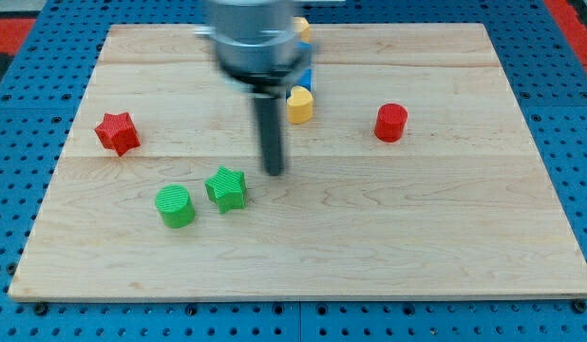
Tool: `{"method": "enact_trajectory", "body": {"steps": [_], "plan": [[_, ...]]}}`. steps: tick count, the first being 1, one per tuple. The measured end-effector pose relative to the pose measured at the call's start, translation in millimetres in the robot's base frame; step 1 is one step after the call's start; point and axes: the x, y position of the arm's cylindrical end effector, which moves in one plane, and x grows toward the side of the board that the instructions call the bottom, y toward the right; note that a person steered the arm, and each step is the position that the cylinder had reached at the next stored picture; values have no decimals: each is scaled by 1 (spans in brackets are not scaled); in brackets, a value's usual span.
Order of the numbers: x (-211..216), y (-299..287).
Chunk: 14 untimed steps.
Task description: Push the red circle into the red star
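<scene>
The red circle (391, 123) stands right of the board's middle. The red star (117, 132) lies near the board's left edge. My tip (274, 171) rests on the board between them, well left of the red circle and just right of the green star (226, 188). It touches no block.
A green circle (175, 206) sits left of the green star. A yellow block (299, 104) stands above my tip, with a blue block (309, 79) and another yellow block (301, 28) partly hidden behind the arm. The wooden board (445, 237) lies on a blue pegboard.
</scene>
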Motion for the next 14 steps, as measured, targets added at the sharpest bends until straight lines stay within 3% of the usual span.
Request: {"method": "enact_trajectory", "body": {"steps": [1, 2, 4, 5, 6, 7, 8, 9, 11, 14], "plan": [[-3, 83], [-22, 119], [-72, 98], [-97, 127], [-102, 83], [-49, 17], [-34, 43], [-16, 7], [-24, -104], [-26, -108]]}}
